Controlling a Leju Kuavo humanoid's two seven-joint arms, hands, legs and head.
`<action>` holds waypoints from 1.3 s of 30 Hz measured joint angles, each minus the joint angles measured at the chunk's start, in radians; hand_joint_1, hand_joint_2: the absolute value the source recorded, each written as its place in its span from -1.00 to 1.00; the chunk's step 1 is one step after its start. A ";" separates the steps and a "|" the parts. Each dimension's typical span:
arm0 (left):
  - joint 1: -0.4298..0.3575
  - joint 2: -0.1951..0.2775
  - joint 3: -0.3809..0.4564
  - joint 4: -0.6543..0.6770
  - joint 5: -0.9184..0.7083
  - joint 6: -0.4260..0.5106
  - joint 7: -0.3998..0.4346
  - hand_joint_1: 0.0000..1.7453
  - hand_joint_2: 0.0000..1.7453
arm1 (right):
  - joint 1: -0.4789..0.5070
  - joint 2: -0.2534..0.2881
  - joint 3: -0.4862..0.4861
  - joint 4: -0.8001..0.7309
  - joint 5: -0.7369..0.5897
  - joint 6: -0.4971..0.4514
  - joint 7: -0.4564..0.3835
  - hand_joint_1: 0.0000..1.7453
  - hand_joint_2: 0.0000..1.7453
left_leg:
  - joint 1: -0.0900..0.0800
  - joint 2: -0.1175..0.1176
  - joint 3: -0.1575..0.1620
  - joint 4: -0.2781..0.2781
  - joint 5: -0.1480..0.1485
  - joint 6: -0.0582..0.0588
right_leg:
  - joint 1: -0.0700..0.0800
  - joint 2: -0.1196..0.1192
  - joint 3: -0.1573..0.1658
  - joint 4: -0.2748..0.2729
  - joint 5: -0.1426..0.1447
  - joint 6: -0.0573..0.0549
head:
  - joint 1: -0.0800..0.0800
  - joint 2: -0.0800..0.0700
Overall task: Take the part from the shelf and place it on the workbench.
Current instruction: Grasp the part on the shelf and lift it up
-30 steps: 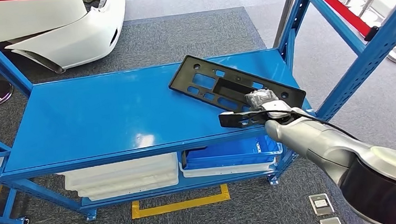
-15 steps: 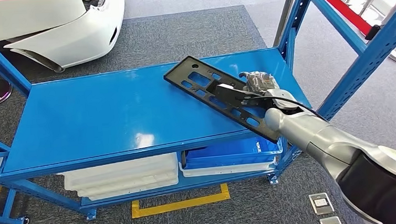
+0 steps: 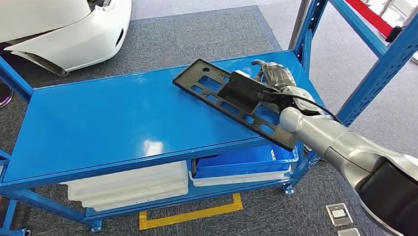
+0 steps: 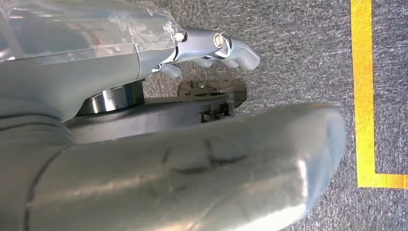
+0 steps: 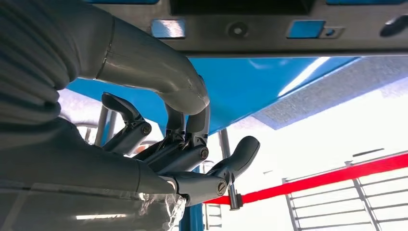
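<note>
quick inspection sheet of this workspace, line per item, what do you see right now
surface: blue shelf, top deck bare apart from the part.
job's things: black part, long slotted plate, tilted, its near end past the shelf's front edge.
clutter: white trays and a blue bin on the lower deck.
hands: right hand is raised beside the part, empty; left hand hangs over the floor, holding nothing.
cables: black cable running along the right wrist.
surroundings: grey carpet, yellow floor tape, white car body, red barrier.
</note>
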 joint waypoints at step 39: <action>-0.016 -0.007 -0.050 0.000 -0.103 -0.061 0.046 -1.00 -1.00 | 0.002 0.057 0.134 -0.178 -0.094 0.554 0.182 -1.00 1.00 | 0.000 0.000 -0.001 -0.001 0.000 0.000 | 0.000 0.000 -0.001 0.000 0.000 -0.001 | 0.000 0.000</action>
